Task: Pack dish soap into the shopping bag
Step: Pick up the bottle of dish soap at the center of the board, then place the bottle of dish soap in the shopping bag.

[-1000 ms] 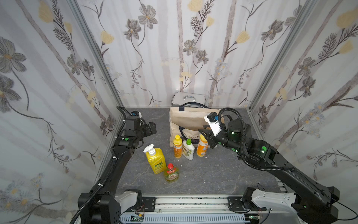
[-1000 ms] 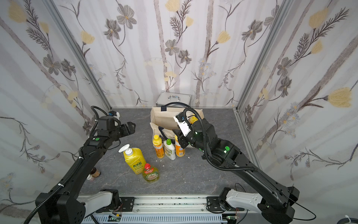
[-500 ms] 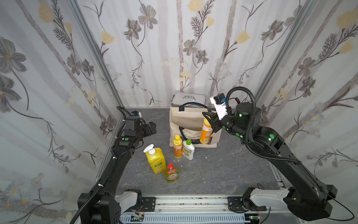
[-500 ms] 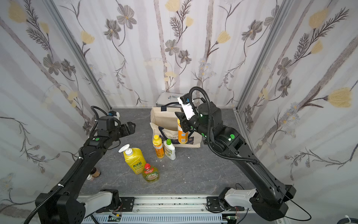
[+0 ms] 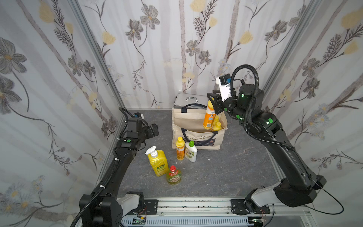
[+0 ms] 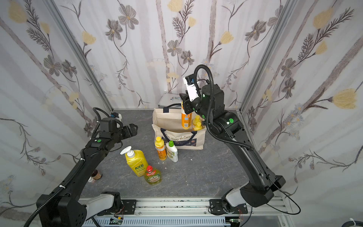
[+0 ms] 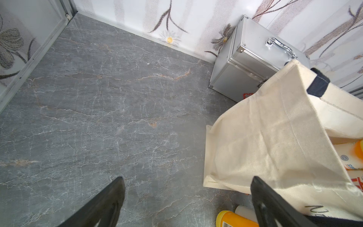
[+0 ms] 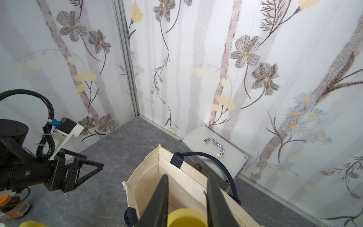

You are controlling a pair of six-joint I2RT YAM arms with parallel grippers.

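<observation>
The likeliest slip is at the let-go: the right hand [image 5: 213, 102] is closed narrowly on just the yellow top of an orange bottle [image 5: 208, 116], so the long body hangs slightly tilted and free to swing. Dropped from this height, I judge it could land on the two yellow-capped bottles [image 5: 216, 122] already standing in the bag [image 5: 175, 135] and topple, or strike the soft canvas rim on that side and fold it in. The dark handle [image 5: 193, 106] arching over the mouth could also snag the arm on the way down.

The held bottle hangs below the hand, over the open bag, its base at about rim level just beside those two caps. In the right wrist view the fingers [image 8: 162, 196] sit either side of the cap [image 8: 186, 217].

The left hand [image 5: 155, 129] hangs wide open and empty, apart from the bag. Four bottles wait on the table [image 5: 225, 173]: an orange one [image 5: 179, 151], a white one [image 5: 190, 152], a pump bottle [image 5: 158, 164] and a red-capped one [image 5: 173, 175]
</observation>
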